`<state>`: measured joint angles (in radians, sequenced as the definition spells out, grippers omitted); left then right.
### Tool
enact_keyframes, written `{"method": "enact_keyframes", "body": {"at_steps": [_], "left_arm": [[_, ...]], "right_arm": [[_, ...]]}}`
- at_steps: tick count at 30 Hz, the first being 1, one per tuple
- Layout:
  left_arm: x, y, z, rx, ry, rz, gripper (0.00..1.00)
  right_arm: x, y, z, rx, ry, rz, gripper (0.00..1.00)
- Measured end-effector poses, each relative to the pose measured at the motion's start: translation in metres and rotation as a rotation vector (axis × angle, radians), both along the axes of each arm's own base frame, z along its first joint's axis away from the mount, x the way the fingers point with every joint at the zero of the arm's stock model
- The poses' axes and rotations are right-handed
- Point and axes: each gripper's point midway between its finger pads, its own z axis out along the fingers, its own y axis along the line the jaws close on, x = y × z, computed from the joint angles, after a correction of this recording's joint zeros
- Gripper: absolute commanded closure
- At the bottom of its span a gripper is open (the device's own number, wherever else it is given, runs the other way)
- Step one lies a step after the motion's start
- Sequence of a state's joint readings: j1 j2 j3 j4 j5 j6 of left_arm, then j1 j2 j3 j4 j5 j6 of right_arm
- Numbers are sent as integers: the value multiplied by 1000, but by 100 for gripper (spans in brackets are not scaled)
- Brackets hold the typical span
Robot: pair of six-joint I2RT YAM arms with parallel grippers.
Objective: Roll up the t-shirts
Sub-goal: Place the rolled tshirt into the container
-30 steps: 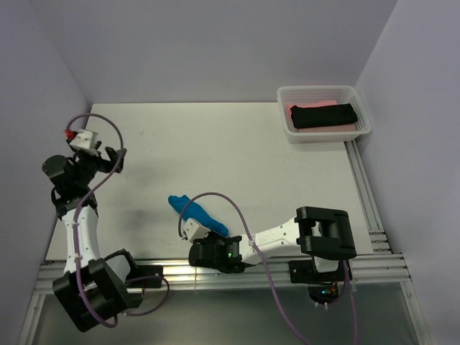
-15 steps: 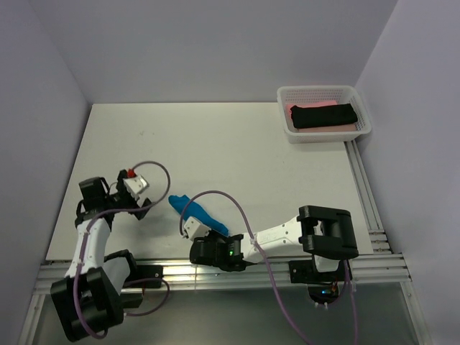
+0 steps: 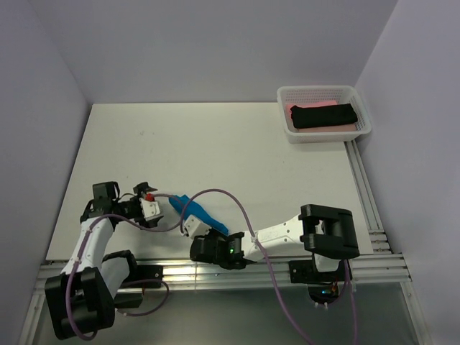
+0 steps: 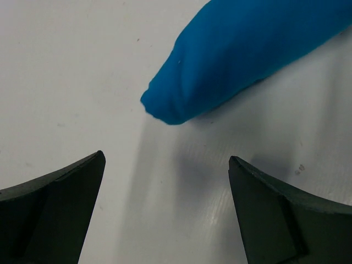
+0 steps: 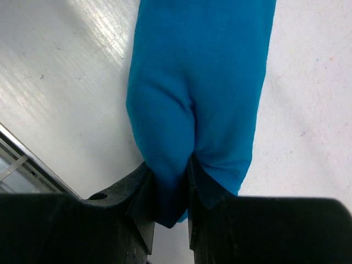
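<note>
The turquoise-blue t-shirt (image 3: 198,213) lies as a thin roll near the table's front, slanting from upper left to lower right. My right gripper (image 3: 213,236) is shut on a fold of its near end (image 5: 192,99), with cloth pinched between the jaws (image 5: 171,190). My left gripper (image 3: 163,208) is open and empty, low over the table, just short of the roll's far end (image 4: 220,60). Its fingertips (image 4: 93,165) stand wide apart. A black t-shirt (image 3: 323,115) lies rolled on a pink one (image 3: 305,106) in the basket.
The white mesh basket (image 3: 364,115) stands at the back right corner. Aluminium rails run along the front edge (image 3: 215,272) and the right edge (image 3: 366,194). Purple cables loop from both arms, one arching over the blue roll (image 3: 230,201). Walls close in on the left and back.
My left arm has swung down from high at the far left towards the table, stopping beside the blue roll's far end. My right gripper has kept its hold, barely moving.
</note>
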<state>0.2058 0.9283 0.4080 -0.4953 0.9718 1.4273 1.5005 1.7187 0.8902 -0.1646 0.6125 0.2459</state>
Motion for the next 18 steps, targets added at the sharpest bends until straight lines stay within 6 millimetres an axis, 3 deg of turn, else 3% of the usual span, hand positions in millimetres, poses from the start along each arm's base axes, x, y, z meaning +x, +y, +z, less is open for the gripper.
{"method": "enact_keyframes", "body": {"at_steps": [8,18], "left_arm": [[-20,-27,-17,-32,6,-232,0],[-3,-39,-10,-25,-64,-350,1]], "right_arm": [[0,0,0,1,10,2,100],[0,0,0,4,12,-1,100]]}}
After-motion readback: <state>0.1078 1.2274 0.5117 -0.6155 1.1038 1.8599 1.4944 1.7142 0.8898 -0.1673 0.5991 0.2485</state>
